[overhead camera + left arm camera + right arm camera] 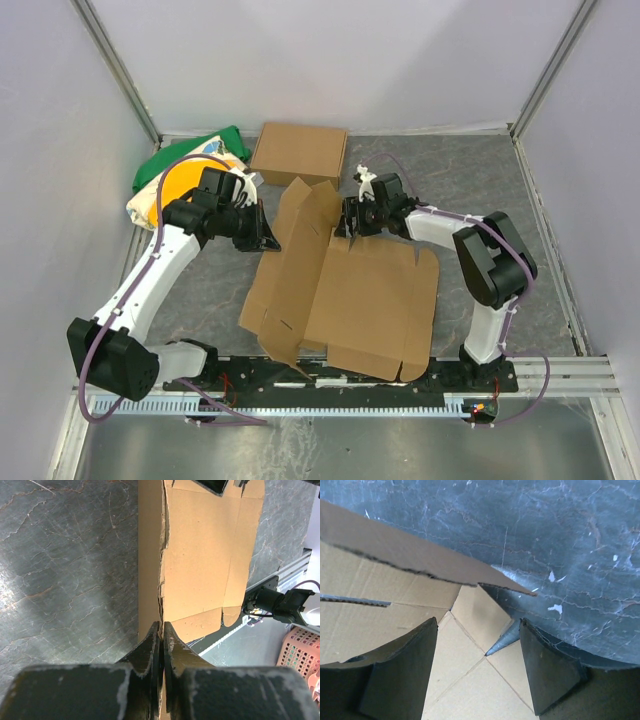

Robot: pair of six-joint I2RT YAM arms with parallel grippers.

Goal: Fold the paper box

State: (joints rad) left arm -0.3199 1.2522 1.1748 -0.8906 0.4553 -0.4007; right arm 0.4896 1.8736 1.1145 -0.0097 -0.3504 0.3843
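Note:
The paper box [370, 295] lies as a brown die-cut sheet in the middle of the table, with its left panel [300, 240] raised and tilted. My left gripper [264, 236] is shut on that raised panel's edge. In the left wrist view the gripper [161, 625] pinches the thin cardboard edge, and the sheet [205, 555] stretches away beyond it. My right gripper [350, 216] hovers at the sheet's far edge, beside the raised panel. In the right wrist view the gripper [479, 627] stands open over a creased corner flap [470, 670], with nothing clamped between its fingers.
A ready-made brown cardboard box [300, 152] sits at the back, just beyond the sheet. A green, yellow and white bag [185, 172] lies at the back left behind the left arm. The metal rail [350, 385] runs along the near edge. White walls close in three sides.

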